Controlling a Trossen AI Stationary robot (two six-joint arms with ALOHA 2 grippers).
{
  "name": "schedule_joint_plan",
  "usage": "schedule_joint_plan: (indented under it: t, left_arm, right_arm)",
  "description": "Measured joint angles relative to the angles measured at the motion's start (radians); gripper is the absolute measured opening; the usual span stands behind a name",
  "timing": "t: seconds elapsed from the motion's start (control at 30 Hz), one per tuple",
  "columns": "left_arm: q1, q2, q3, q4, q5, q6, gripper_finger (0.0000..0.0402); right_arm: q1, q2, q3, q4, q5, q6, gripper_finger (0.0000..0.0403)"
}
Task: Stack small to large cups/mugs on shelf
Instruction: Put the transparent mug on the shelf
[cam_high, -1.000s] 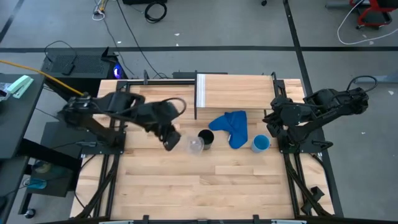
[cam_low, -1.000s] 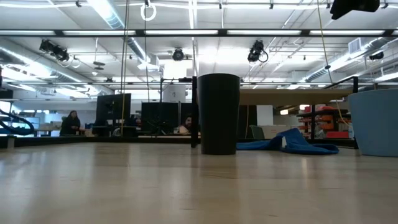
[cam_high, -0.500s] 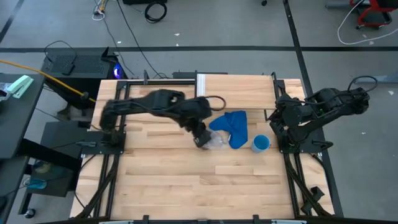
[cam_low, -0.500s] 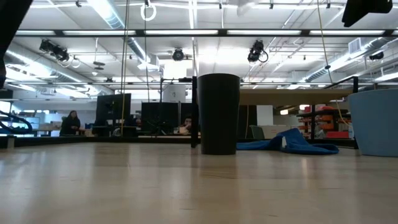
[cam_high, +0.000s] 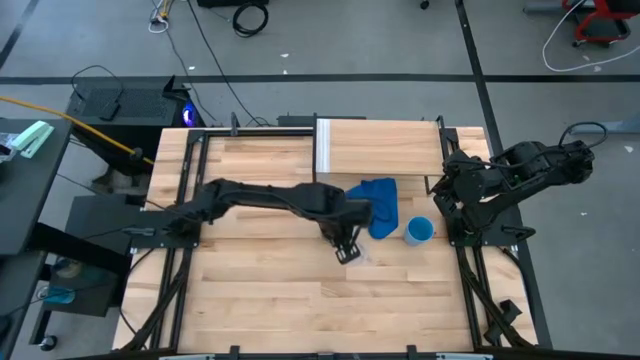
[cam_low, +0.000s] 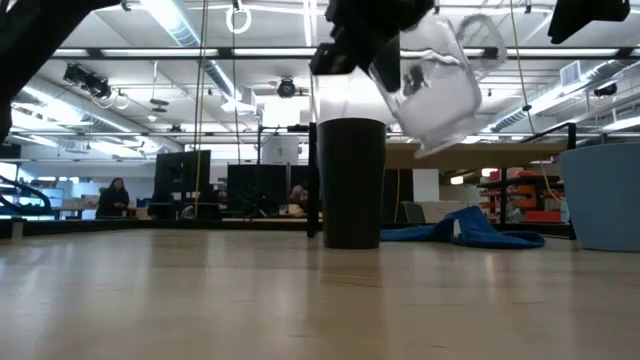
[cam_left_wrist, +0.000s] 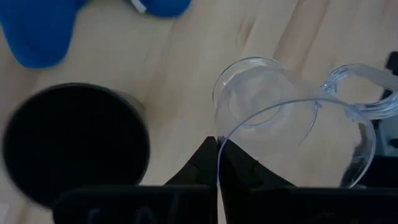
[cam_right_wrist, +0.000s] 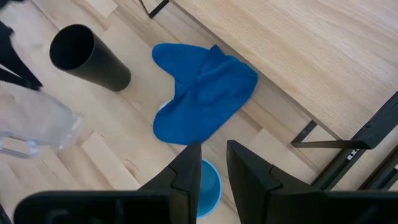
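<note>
I see the left gripper (cam_high: 346, 250) stretched across the middle of the table, its fingers (cam_left_wrist: 205, 163) pinched tight on the rim of the clear glass (cam_low: 432, 85). The glass is off the table and tilted, in the air just above and beside the black tumbler (cam_low: 351, 182). It is transparent, thin-walled, wider at the mouth — and it does carry a looped clear handle on one side (plain in the left wrist view, where I look straight into its open mouth (cam_left_wrist: 292, 124)).

The black tumbler stands upright on the plank tabletop (cam_high: 260, 300), tall, matte and dark, its open mouth (cam_left_wrist: 74, 146) showing right beside the glass. Just to its right lies the blue cloth (cam_high: 375, 205), crumpled, its far edge reaching the shelf (cam_high: 385, 148). The shelf is a pale wood platform with a white edge, at the far side of the table, and carries no cup.

The blue cup (cam_high: 419, 231) sits upright on the tabletop to the right of the cloth, short and bright blue, mouth up.

The right gripper (cam_right_wrist: 213, 163) hangs at the right edge of the table above the blue cup, fingers spread and holding nothing — through its own camera I see the cup's rim (cam_right_wrist: 208, 183) between them, below.
</note>
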Motion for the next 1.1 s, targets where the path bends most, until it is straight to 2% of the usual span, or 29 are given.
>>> schedule_joint_plan:
  t: [0.33, 1.1]
  left_arm:
    - [-0.030, 0.050, 0.001, 0.039, 0.001, -0.002, 0.0009]
    - [-0.015, 0.107, 0.001, 0.105, 0.010, 0.029, 0.0009]
  right_arm:
    - [0.000, 0.000, 0.000, 0.026, 0.000, -0.027, 0.0084]
    - [0.001, 0.045, 0.000, 0.070, 0.000, -0.053, 0.0084]
